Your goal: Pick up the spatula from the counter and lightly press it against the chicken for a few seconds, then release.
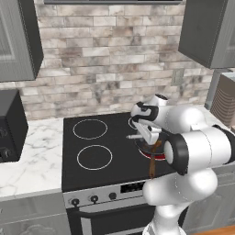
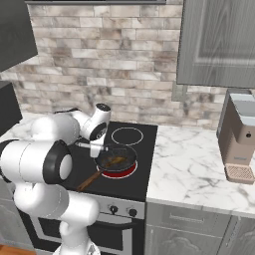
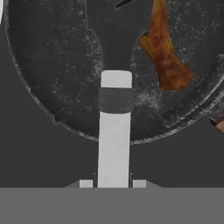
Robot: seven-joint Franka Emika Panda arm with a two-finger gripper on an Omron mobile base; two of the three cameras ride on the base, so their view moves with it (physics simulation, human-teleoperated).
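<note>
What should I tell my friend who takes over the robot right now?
Gripper: shut on the spatula by its pale handle.
Spatula: off the counter, dark blade out over the frying pan on the stove, on the red-lit front burner.
Chicken: in the pan, right beside the blade; I cannot tell if they touch.
Done: the pick-up.
Left: press lightly on the chicken for a few seconds, then let go.
</note>
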